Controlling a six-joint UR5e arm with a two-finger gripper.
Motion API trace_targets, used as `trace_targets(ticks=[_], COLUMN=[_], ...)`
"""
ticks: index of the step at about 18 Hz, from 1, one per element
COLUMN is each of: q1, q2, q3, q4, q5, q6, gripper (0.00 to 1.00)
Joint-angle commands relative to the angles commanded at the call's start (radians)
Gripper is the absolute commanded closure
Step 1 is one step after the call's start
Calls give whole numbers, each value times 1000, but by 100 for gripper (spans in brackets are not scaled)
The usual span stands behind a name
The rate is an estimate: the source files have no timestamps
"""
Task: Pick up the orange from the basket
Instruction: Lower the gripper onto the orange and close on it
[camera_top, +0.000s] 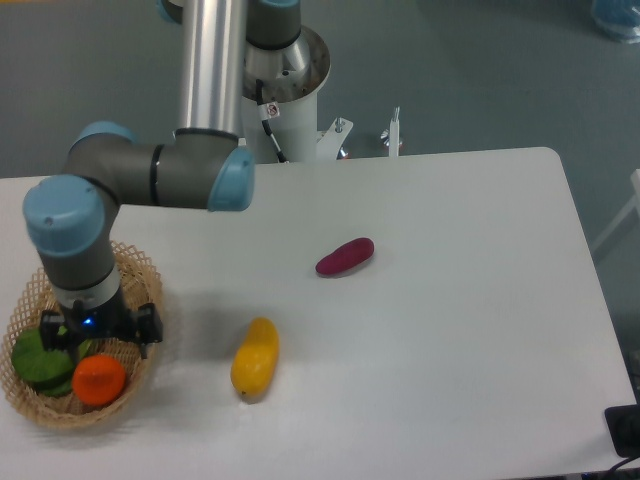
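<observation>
The basket (140, 285) sat at the white desk's (450, 330) left edge; the hand (95, 345) hung just above the orange (99, 380), grip unclear.

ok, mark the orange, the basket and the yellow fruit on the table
orange (99, 379), fixed camera, middle of its skin.
basket (142, 263), fixed camera, woven rim on the right.
yellow fruit (255, 357), fixed camera, middle of its body.
</observation>
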Motion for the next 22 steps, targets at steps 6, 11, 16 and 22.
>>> trace_targets(ticks=[6, 11, 16, 22], q1=[-5, -5, -5, -5], q2=[-11, -40, -75, -114], q3=[6, 12, 43, 54], q4=[-5, -5, -3, -3], q5=[-45, -37, -29, -25], q6=[-43, -45, -49, -49], gripper=[0, 0, 0, 0])
